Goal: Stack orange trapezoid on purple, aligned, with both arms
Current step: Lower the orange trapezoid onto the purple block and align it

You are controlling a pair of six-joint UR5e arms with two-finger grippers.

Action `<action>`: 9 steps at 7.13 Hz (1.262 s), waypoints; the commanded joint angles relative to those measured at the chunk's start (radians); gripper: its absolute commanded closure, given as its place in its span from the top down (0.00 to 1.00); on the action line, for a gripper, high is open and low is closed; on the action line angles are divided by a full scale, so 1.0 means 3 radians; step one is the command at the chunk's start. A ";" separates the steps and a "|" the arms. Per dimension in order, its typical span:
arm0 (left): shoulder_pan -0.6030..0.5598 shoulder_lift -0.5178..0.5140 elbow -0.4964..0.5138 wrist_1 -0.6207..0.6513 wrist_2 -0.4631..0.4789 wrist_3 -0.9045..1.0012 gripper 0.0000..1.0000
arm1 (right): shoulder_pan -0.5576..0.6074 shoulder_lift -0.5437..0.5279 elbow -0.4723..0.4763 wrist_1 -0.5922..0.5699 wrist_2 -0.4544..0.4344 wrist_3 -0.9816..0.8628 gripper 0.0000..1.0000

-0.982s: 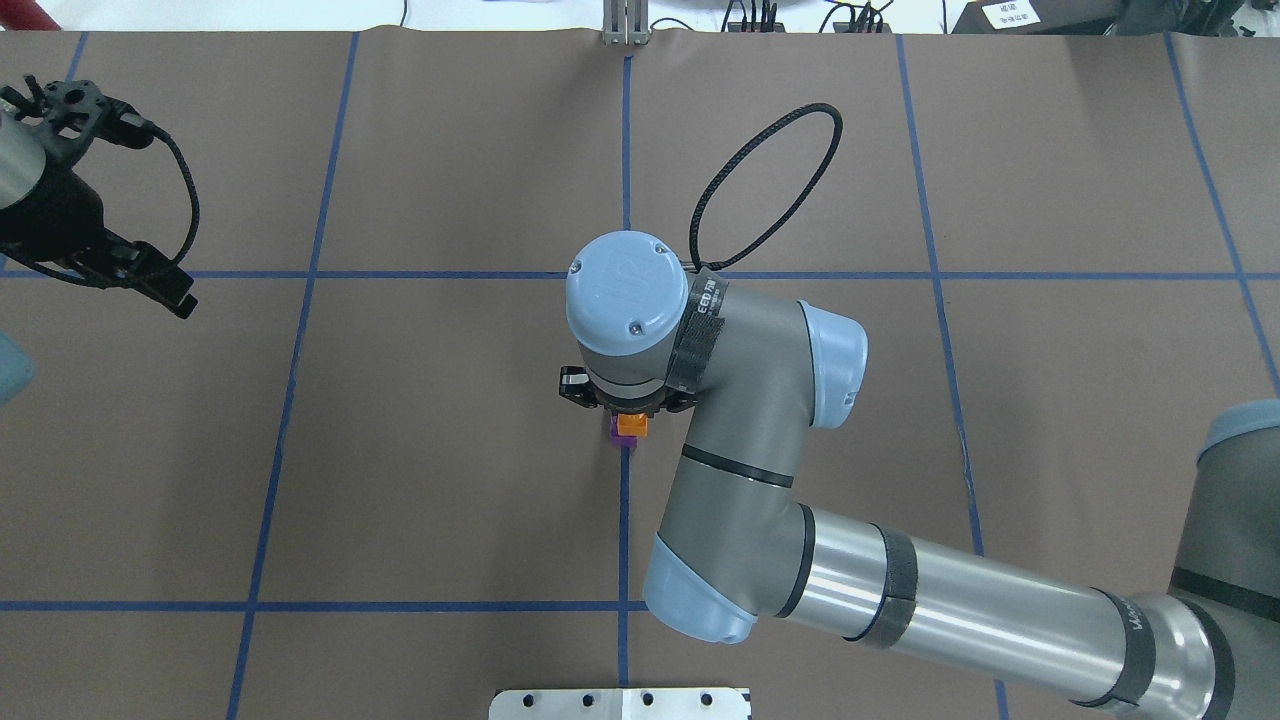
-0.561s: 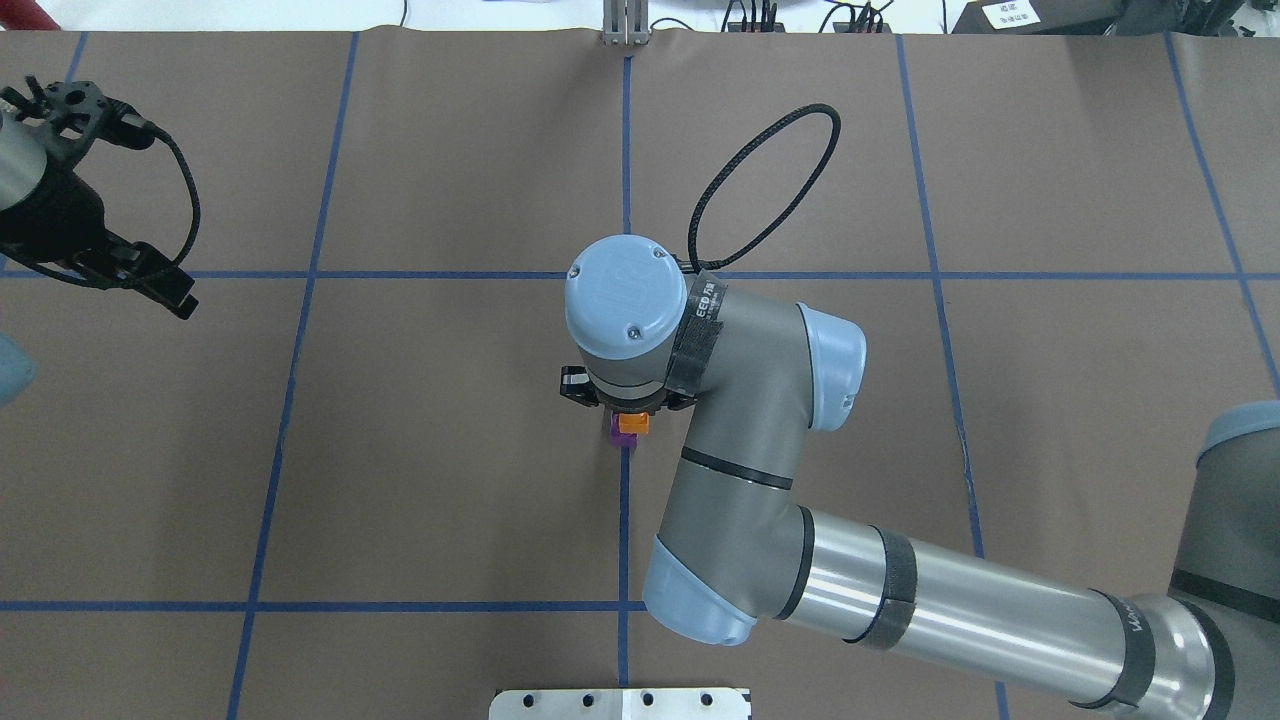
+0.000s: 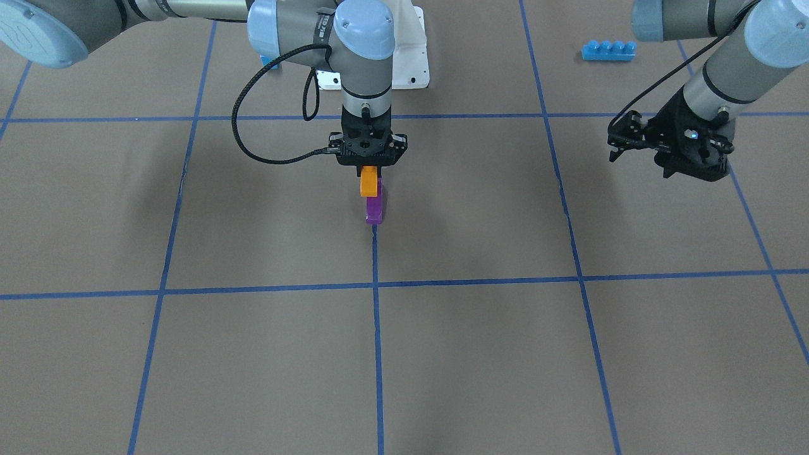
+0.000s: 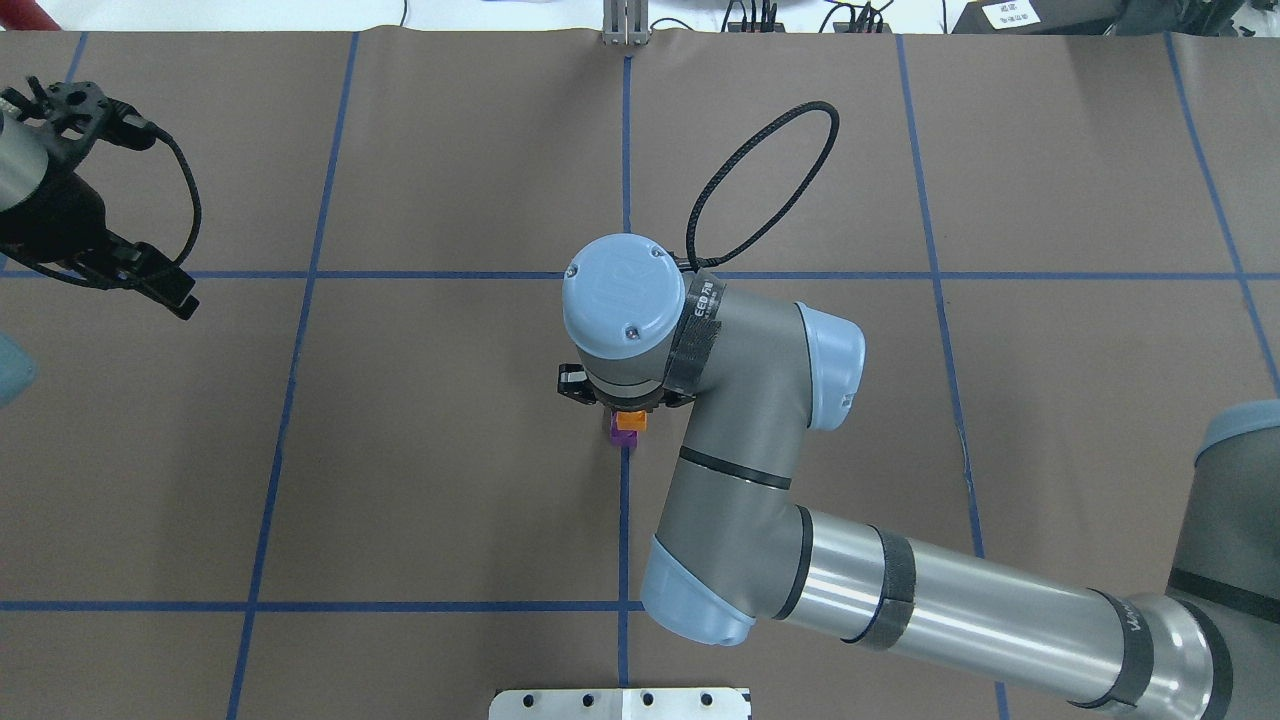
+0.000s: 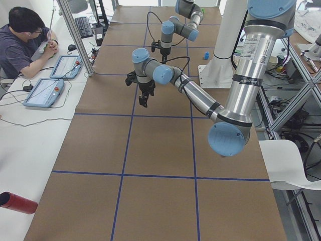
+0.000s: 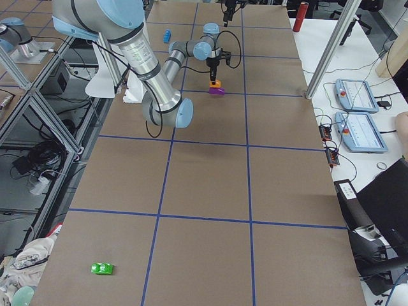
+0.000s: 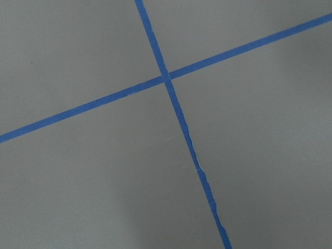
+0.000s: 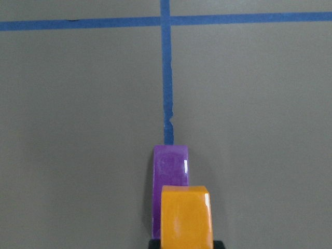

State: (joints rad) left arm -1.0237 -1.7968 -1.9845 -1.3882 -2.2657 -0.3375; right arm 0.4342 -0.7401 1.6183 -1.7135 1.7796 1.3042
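My right gripper (image 3: 369,169) points straight down at the table's middle and is shut on the orange trapezoid (image 3: 368,181). The orange trapezoid hangs just over the purple block (image 3: 374,209), which lies on a blue tape line. In the right wrist view the orange trapezoid (image 8: 185,215) covers the near end of the purple block (image 8: 170,166), shifted slightly to one side. I cannot tell whether they touch. In the overhead view the wrist hides most of both blocks (image 4: 630,421). My left gripper (image 4: 165,288) hovers far off at the left, empty, jaws apart.
A long blue four-stud brick (image 3: 608,50) lies near the left arm's side by the robot base. The white base pedestal (image 3: 414,57) stands at the back. A green block (image 6: 101,268) lies far away at the table's right end. An operator sits beside the table (image 5: 22,37).
The right wrist has shifted slightly and still holds the orange trapezoid over the purple block. The left gripper has not moved.
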 commanded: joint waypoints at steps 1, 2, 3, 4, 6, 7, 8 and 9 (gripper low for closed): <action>0.0002 -0.0003 0.0004 0.0000 0.0000 0.0000 1.00 | 0.0000 0.0002 0.0000 0.0010 -0.0001 -0.0001 0.00; 0.0002 -0.0003 0.0004 0.0000 0.0000 0.0000 1.00 | 0.0000 -0.0003 -0.0030 0.0122 -0.0006 0.0009 0.00; 0.0002 -0.0003 0.0004 0.0000 0.0000 0.0000 1.00 | 0.0000 -0.0008 -0.0071 0.0194 -0.0006 0.0014 0.00; 0.0002 -0.0003 0.0004 0.0000 0.0000 0.0000 1.00 | 0.0000 -0.0008 -0.0071 0.0195 -0.0011 0.0009 0.00; 0.0002 -0.0003 0.0004 0.0000 0.0000 0.0000 1.00 | 0.0000 -0.0013 -0.0072 0.0169 -0.0031 -0.0001 0.00; 0.0002 -0.0003 0.0004 0.0000 0.0000 0.0000 1.00 | 0.0000 -0.0013 -0.0071 0.0164 -0.0031 -0.0001 0.00; 0.0002 -0.0003 0.0004 0.0000 0.0000 0.0000 1.00 | 0.0000 -0.0003 -0.0051 0.0149 -0.0031 0.0014 0.00; 0.0002 -0.0003 0.0004 0.0000 0.0000 -0.0005 1.00 | 0.0000 -0.0003 -0.0041 0.0143 -0.0026 0.0029 0.00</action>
State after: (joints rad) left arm -1.0232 -1.7978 -1.9834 -1.3882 -2.2657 -0.3378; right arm 0.4341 -0.7420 1.6017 -1.6675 1.7706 1.3081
